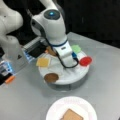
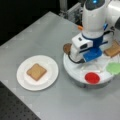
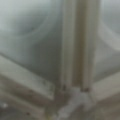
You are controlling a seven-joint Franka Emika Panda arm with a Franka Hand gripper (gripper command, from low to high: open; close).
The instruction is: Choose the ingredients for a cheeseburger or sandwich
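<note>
Gripper lowered over the middle of the round white tray, between the compartments, near frame centre in one front view, at the right in the other. In the wrist view, the meeting point of the tray's dividers; gripper grasping, clenched or released: cannot tell. Nothing visibly held.

Around the gripper, ingredients lying loose in the tray:
- yellow-orange cheese square at centre left of a front view;
- brown patty at the tray's lower left rim;
- red disc at the right rim;
- green leaf piece at upper right, near the disc;
- tan toast square at the right edge of a front view, partly behind the arm.

Further out, well apart from the tray, white plate at lower left of a front view, bearing a single toast square: the sandwich's base only, no patty or cheese on it.

Step in hand, by judgement: selection of the filling after the first slice, with no piece clearly singled out; task at an early stage. Any lift from the tray judged to call for a flat, thin piece pinched at its edge and raised clear of the dividers.

Blue light on the arm's upper joint. No brand, label or writing legible.
</note>
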